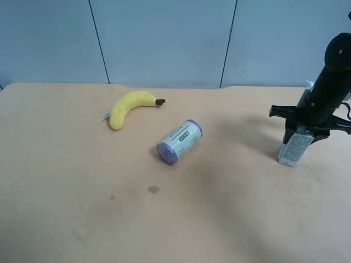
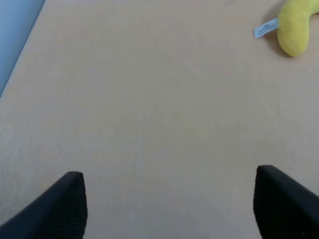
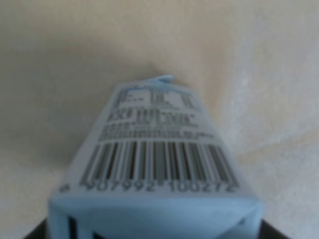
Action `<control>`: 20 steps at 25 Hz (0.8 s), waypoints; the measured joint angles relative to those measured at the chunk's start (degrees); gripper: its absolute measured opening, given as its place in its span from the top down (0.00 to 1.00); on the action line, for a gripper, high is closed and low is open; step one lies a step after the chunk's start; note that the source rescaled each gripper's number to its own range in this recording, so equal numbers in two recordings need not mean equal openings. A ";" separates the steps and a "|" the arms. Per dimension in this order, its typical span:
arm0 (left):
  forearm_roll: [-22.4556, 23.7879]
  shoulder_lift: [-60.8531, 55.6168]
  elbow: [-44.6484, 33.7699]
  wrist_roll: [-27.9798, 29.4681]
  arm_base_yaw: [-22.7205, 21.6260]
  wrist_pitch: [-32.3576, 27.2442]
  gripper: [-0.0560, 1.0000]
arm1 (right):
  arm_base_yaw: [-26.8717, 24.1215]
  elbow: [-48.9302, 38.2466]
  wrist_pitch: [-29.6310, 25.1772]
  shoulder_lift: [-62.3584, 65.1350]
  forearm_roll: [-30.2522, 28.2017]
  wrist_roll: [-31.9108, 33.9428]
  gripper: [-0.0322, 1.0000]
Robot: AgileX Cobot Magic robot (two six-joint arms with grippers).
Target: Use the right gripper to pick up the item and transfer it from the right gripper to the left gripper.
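The item (image 1: 292, 149), a white and light-blue carton with fine print, stands tilted on the table at the exterior high view's right. My right gripper (image 1: 303, 130) comes down on it from above and is shut on its upper part. In the right wrist view the item (image 3: 157, 164) fills the lower middle of the frame, barcode side up, with dark jaw corners at the bottom edge. The left wrist view has my left gripper (image 2: 177, 209) open over bare table, holding nothing. The left arm is outside the exterior high view.
A yellow banana (image 1: 131, 107) lies at the back centre-left and also shows as the banana (image 2: 296, 27) in the left wrist view. A purple-ended white can (image 1: 180, 142) lies on its side mid-table. A blue wall runs behind the table's far edge (image 1: 175, 86).
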State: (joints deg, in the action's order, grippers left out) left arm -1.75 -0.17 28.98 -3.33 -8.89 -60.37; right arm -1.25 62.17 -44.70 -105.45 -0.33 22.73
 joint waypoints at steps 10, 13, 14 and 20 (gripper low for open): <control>0.00 0.00 -0.27 0.00 0.00 -0.05 0.29 | 0.00 0.00 0.16 0.00 0.00 -2.72 0.97; 0.00 0.00 -0.27 0.00 0.00 -0.05 0.29 | 0.00 0.00 0.16 0.00 0.00 -2.91 0.97; 0.00 0.00 -0.27 0.00 0.00 -0.05 0.29 | 0.00 0.00 0.23 0.00 0.00 -2.98 0.97; 0.00 0.00 -0.27 0.00 0.00 -0.05 0.29 | 0.00 0.00 0.23 0.00 0.00 -3.03 0.97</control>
State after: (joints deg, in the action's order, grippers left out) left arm -1.75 -0.17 28.70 -3.33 -8.89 -60.42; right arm -1.25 62.17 -44.47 -105.45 -0.33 19.70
